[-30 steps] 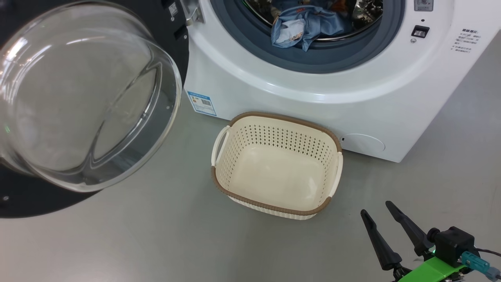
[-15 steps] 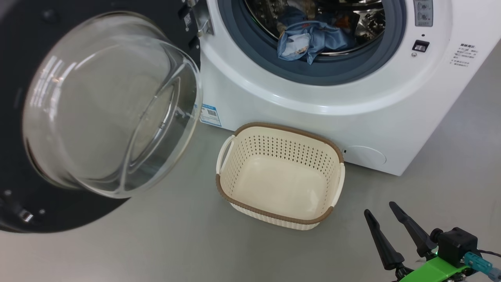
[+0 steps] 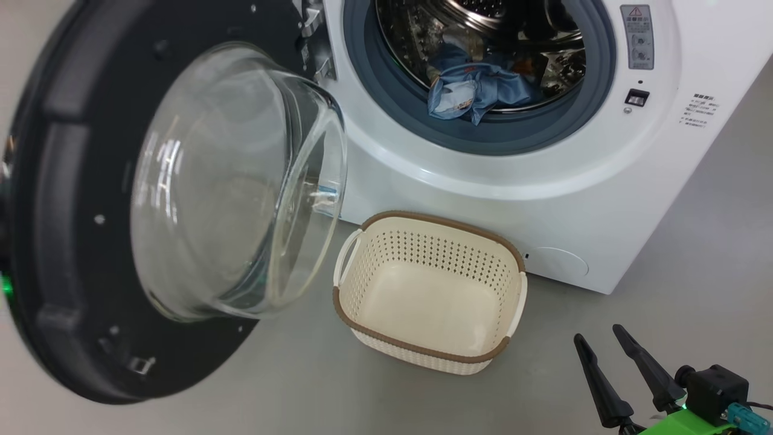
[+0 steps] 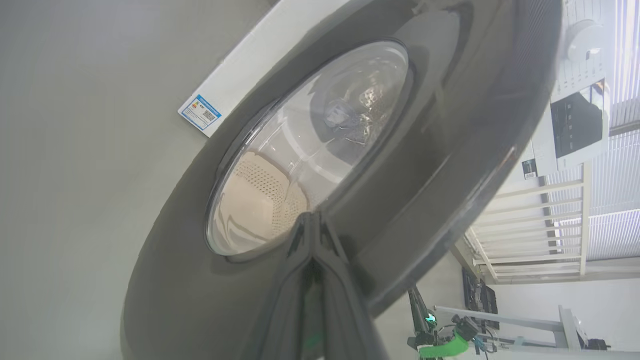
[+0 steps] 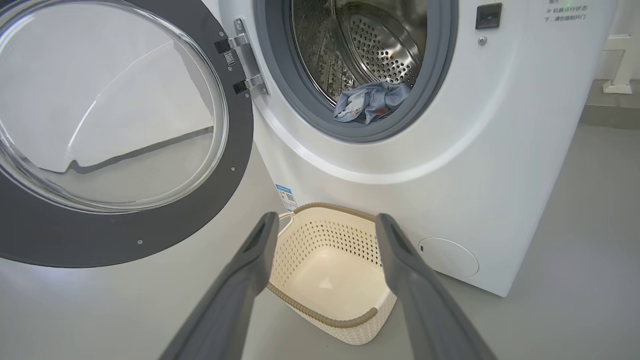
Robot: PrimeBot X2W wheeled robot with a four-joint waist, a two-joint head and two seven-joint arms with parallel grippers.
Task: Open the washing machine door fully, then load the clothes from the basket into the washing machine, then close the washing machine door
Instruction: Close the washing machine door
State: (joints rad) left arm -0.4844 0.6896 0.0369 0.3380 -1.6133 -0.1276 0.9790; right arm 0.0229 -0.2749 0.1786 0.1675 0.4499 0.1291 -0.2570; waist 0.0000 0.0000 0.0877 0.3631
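Observation:
The washing machine (image 3: 483, 199) stands with its mouth uncovered, and the clothes (image 3: 477, 90), a blue bundle, lie in the steel drum at the grey gasket's lower lip. The washing machine door (image 3: 60, 241) hangs on its left hinge, partly swung in, with the glass bowl facing the basket. The basket (image 3: 423, 350) sits on the floor before the machine with nothing in it. My left gripper (image 4: 310, 220) is shut, its tips against the door's outer black face (image 4: 450, 150). My right gripper (image 3: 598, 335) is open and holds nothing, low at the right of the basket (image 5: 325, 310).
Grey floor (image 3: 302, 386) runs all round the machine. A round service flap (image 3: 555, 263) sits low on the machine's front, and a blue sticker (image 4: 200, 112) at its lower left corner. A white railing (image 4: 530, 225) stands beyond the door's edge.
The door has swung in from wide open toward the machine's mouth, its bowl now over the sticker. The head camera has shifted too. The right gripper stays open.

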